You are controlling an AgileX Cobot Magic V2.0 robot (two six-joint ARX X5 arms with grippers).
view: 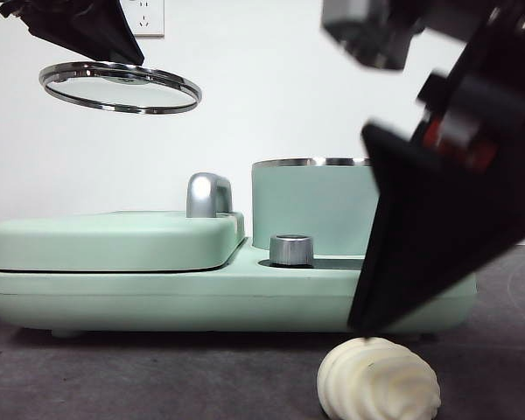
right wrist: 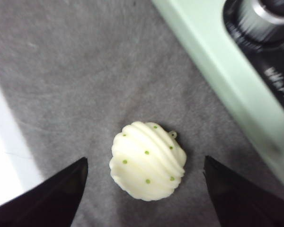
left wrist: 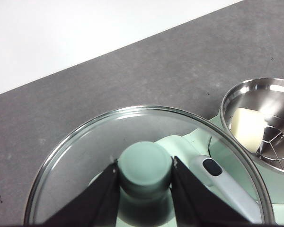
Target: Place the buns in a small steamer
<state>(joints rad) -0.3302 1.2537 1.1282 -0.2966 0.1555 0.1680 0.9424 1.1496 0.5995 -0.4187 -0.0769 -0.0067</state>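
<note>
An oval cream bun with spiral ridges (view: 378,381) lies on the dark table in front of the appliance. My right gripper (view: 372,319) hangs just above it, open, with the ridged bun (right wrist: 147,161) between its two jaws and apart from both. The small steamer (view: 311,206) is a mint-green pot with a steel rim and stands uncovered. Inside the steamer (left wrist: 274,85), a smooth cream bun (left wrist: 247,128) rests on a steel rack. My left gripper (left wrist: 145,176) is shut on the green knob (left wrist: 145,165) of the glass lid (view: 120,86), holding it high at the left.
A mint-green appliance base carries a flat hinged griddle lid (view: 114,241) with a chrome handle (view: 207,194) and a steel dial (view: 291,249). The griddle's straight handle (left wrist: 222,182) shows through the raised lid. A white wall with a socket (view: 144,16) stands behind.
</note>
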